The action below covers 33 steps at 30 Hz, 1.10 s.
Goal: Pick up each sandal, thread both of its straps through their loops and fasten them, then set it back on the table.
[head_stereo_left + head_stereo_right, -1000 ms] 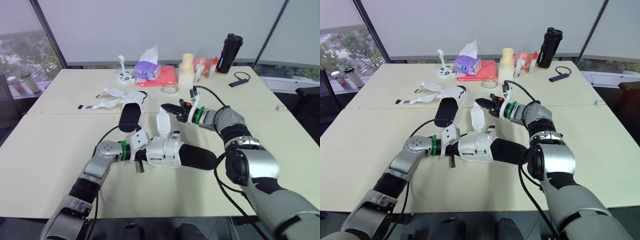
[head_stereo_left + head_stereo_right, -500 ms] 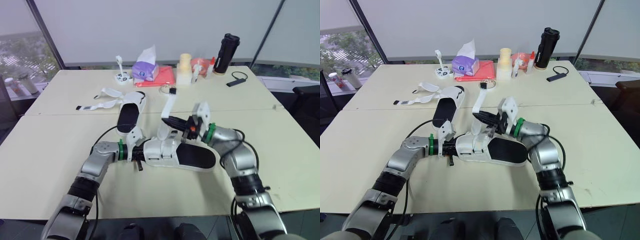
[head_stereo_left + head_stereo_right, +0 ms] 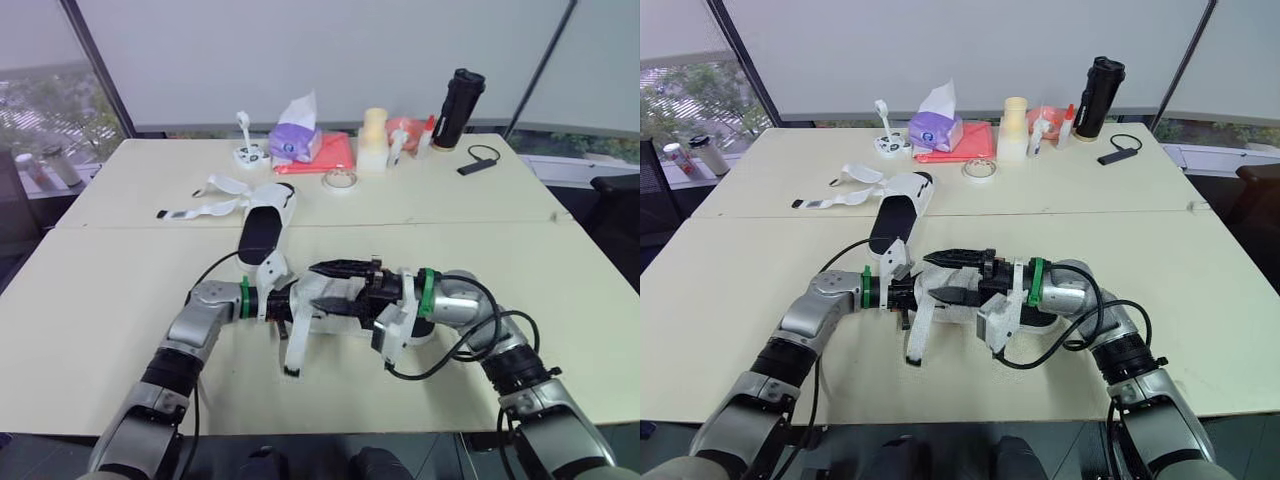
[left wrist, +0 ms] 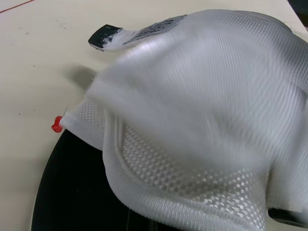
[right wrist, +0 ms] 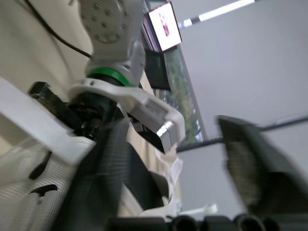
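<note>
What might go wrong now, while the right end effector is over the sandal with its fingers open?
The loose strap hangs off the sandal down to the table, below the open right end effector; closing here may pinch the upper instead. The black cable loops on the table beside that arm and may snag as it moves.

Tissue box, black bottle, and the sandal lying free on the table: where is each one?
tissue box (image 3: 293,146), left eye view, on its purple side.
black bottle (image 3: 456,108), left eye view, middle of its body.
free sandal (image 3: 260,233), left eye view, on its black insole.
</note>
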### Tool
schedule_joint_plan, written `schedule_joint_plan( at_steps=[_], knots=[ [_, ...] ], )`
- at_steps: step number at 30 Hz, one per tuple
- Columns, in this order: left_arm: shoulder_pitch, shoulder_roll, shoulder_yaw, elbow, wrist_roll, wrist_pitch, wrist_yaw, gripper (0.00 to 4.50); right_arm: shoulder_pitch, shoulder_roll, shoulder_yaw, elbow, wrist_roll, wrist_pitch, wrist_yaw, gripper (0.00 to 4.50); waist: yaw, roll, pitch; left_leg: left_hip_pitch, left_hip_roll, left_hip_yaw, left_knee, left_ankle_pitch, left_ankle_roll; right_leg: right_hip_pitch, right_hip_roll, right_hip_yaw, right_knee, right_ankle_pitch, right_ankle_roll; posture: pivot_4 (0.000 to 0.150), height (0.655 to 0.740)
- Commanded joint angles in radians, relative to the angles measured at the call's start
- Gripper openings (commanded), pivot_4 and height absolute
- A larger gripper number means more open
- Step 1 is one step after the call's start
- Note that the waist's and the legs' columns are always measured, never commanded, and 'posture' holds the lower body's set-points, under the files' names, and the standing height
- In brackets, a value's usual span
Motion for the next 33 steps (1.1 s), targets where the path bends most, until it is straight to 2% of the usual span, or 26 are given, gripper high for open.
schedule_joint_plan(
  at_steps=[1,2,5,9,13,15,17,25,29,33],
  knots=[
    [-0.002,0.002,-0.012,0.011,0.016,0.003,0.0,0.0,0.053,-0.035,-0.021,-0.083,0.058,0.128,-0.007,4.46,0.0,0.0,0.0,0.0,0.0,0.0,0.0,0.0,0.0,0.0,0.0,0.0,0.0,0.0,0.0,0.15,0.74],
    [-0.001,0.003,-0.012,0.007,0.015,0.004,-0.001,0.0,0.08,-0.042,-0.035,-0.12,0.112,0.232,0.008,4.46,0.001,0.0,0.0,0.0,0.0,0.0,0.0,0.0,0.0,0.0,0.0,0.0,0.0,0.0,0.0,0.15,0.74],
    [0.003,0.014,-0.015,-0.022,0.01,0.014,-0.009,0.0,0.225,-0.157,-0.061,-0.428,0.599,0.867,0.122,4.46,0.006,0.0,0.0,0.0,0.0,-0.001,0.0,0.0,0.0,0.001,0.0,0.0,0.0,0.0,0.0,0.15,0.74],
    [0.007,0.043,-0.048,-0.04,0.039,-0.017,-0.031,0.0,0.343,-0.313,-0.13,-0.72,1.152,1.443,0.062,4.46,-0.003,0.0,0.0,0.0,0.001,-0.002,0.0,0.0,0.0,0.002,-0.004,0.0,-0.001,0.0,0.0,0.15,0.74],
    [0.008,0.054,-0.071,-0.042,0.058,-0.034,-0.05,0.0,0.389,-0.375,-0.201,-0.806,1.527,1.703,-0.041,4.46,-0.003,0.0,0.0,0.005,0.002,-0.004,0.0,-0.001,0.001,0.008,-0.003,-0.001,-0.002,0.0,-0.001,0.15,0.74],
    [0.008,0.055,-0.081,-0.039,0.065,-0.037,-0.059,0.0,0.389,-0.378,-0.213,-0.814,1.655,1.784,-0.104,4.46,-0.002,-0.001,0.0,0.004,0.001,-0.004,0.0,-0.001,0.001,0.008,-0.002,-0.001,-0.002,0.0,-0.001,0.15,0.74],
    [0.009,0.057,-0.091,-0.034,0.076,-0.044,-0.063,0.0,0.388,-0.369,-0.212,-0.81,1.701,1.832,-0.15,4.46,0.0,-0.001,0.0,0.004,0.001,-0.004,0.0,-0.001,0.001,0.008,-0.002,-0.001,-0.003,0.0,-0.001,0.15,0.74],
    [0.027,0.062,-0.093,-0.045,0.075,-0.038,-0.065,0.0,0.416,-0.19,-0.037,-0.694,1.403,1.884,-0.264,4.46,0.0,-0.001,0.0,0.003,0.001,-0.004,0.0,-0.001,0.001,0.006,0.002,-0.001,-0.004,0.0,0.0,0.15,0.74],
    [0.031,0.062,-0.093,-0.05,0.076,-0.035,-0.062,0.0,0.424,-0.128,-0.022,-0.653,1.325,1.882,-0.251,4.46,0.0,-0.002,0.0,0.002,0.001,-0.003,0.0,-0.001,0.001,0.006,0.002,-0.001,-0.003,0.0,0.0,0.15,0.74],
    [0.033,0.058,-0.092,-0.055,0.074,-0.028,-0.057,0.0,0.398,-0.041,-0.02,-0.618,1.308,1.904,-0.247,4.46,-0.001,-0.002,0.0,0.003,0.001,-0.003,0.0,-0.001,0.001,0.006,0.003,-0.001,-0.003,0.0,0.0,0.15,0.74]
  ],
)
